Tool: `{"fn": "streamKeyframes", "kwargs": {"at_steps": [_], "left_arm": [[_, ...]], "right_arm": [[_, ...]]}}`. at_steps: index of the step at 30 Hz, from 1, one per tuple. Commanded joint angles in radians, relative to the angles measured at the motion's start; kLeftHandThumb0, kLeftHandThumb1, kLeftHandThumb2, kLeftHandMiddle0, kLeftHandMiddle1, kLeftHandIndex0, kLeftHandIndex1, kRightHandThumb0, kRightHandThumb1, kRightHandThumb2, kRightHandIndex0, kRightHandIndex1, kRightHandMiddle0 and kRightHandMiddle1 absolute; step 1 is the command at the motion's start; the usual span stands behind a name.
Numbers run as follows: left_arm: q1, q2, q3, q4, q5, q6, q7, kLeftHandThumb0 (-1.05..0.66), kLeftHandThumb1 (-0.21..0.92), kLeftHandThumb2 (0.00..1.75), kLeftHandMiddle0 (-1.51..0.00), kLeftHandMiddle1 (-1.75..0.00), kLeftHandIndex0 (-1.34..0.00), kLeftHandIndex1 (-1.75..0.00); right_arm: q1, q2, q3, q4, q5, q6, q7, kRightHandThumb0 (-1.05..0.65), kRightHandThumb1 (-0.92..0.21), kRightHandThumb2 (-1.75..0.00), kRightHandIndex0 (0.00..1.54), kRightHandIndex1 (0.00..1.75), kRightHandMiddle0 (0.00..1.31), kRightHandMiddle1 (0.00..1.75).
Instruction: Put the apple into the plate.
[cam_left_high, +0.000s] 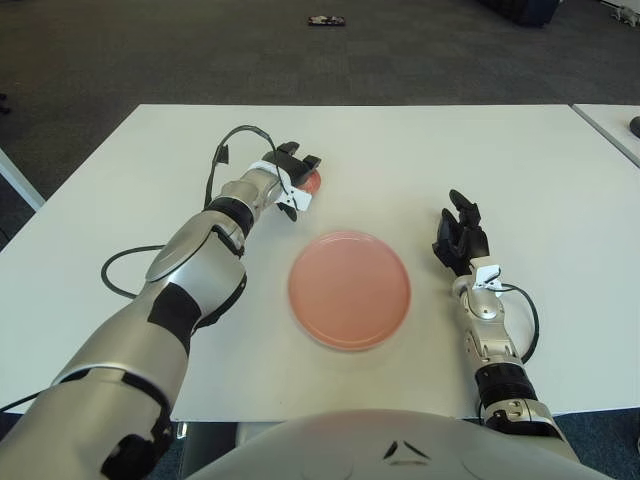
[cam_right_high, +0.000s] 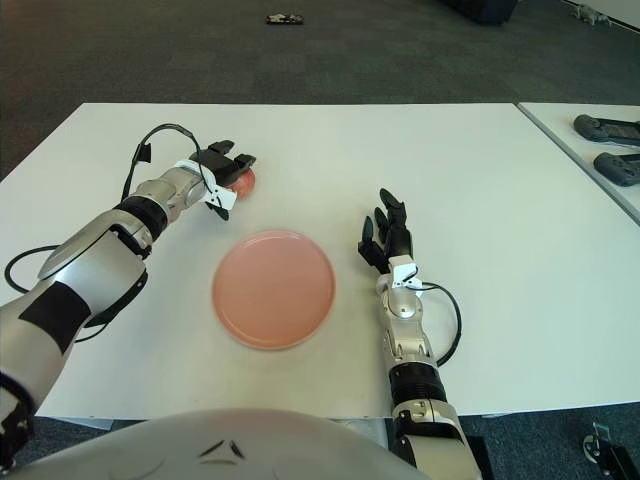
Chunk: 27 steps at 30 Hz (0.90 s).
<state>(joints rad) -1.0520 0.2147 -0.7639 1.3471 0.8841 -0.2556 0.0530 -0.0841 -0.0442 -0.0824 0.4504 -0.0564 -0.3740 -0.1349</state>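
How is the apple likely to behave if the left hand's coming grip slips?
Round, the apple would probably roll across the flat table. It looks rigid, unlikely to deform. The left hand wraps it only partly, so slipping seems possible.

head stereo pair — looking forward-down | both share table (cam_left_high: 420, 140) — slight sideways offset

My left hand (cam_left_high: 290, 178) reaches over table (cam_left_high: 420, 150) far-left of plate (cam_left_high: 350, 288), fingers open beside apple (cam_left_high: 311, 181). Gap between apple and plate rim: bare tabletop, nothing in way. Plate itself bare, flat, low rim. My right hand (cam_left_high: 460, 238) parked just right of plate, fingers relaxed, clear of rim. Black cable (cam_left_high: 120, 270) loops on table beside my left forearm, away from plate. Far half of table open.
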Motion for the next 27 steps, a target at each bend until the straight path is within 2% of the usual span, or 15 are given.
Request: {"fn": "streamKeyframes", "kwargs": {"at_steps": [1, 15, 27], "left_arm": [[0.019, -0.002, 0.006, 0.013, -0.004, 0.006, 0.008, -0.93, 0.72, 0.03, 0.00, 0.00, 0.00, -0.34], [0.021, -0.011, 0.000, 0.016, -0.002, 0.026, 0.021, -0.88, 0.72, 0.04, 0.00, 0.00, 0.00, -0.40], [0.054, -0.041, 0.038, 0.025, -0.034, 0.067, 0.083, -0.85, 0.74, 0.06, -0.01, -0.01, 0.00, -0.49]], "right_arm": [[0.041, 0.005, 0.000, 0.043, 0.004, 0.051, 0.004, -0.66, -0.92, -0.82, 0.21, 0.01, 0.00, 0.49], [0.034, 0.003, -0.002, 0.055, 0.001, 0.048, 0.000, -0.66, -0.92, -0.82, 0.21, 0.00, 0.00, 0.49], [0.039, 0.004, 0.002, 0.043, -0.005, 0.057, -0.003, -0.67, -0.92, -0.82, 0.21, 0.00, 0.00, 0.49]]}}
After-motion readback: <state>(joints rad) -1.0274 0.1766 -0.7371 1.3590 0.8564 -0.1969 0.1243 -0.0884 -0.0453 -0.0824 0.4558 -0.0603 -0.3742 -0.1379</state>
